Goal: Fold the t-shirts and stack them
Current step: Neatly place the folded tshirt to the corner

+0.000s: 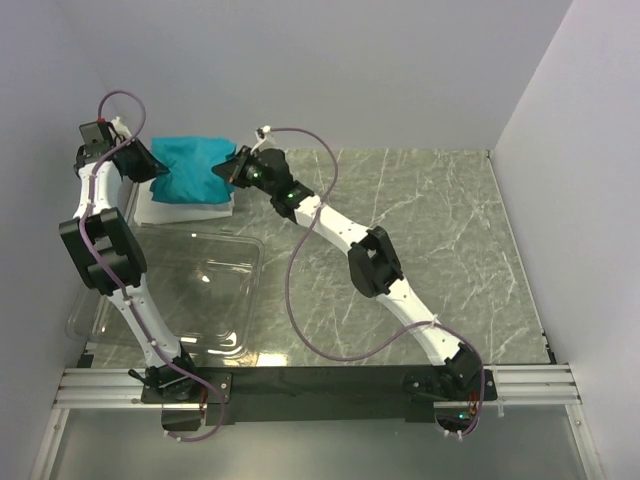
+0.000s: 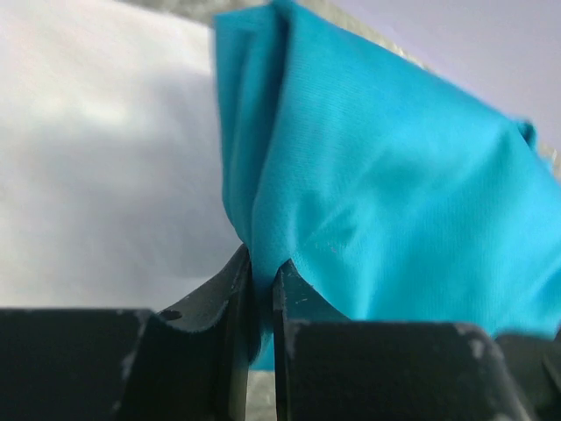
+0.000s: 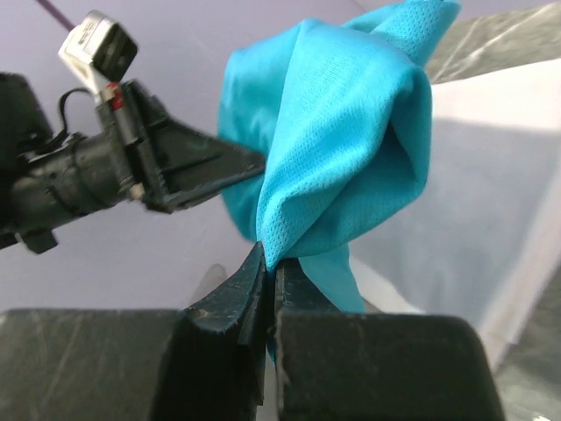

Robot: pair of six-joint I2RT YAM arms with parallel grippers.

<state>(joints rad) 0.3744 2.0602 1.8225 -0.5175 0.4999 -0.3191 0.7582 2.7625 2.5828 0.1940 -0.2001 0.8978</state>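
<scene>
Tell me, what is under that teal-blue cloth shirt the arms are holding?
A folded white cloth shirt lies below the teal-blue cloth shirt. Its far part is hidden.

teal-blue t-shirt, white t-shirt, grey-veined table.

Bright even light, glare on clear bin, wrist foregrounds blurred
</scene>
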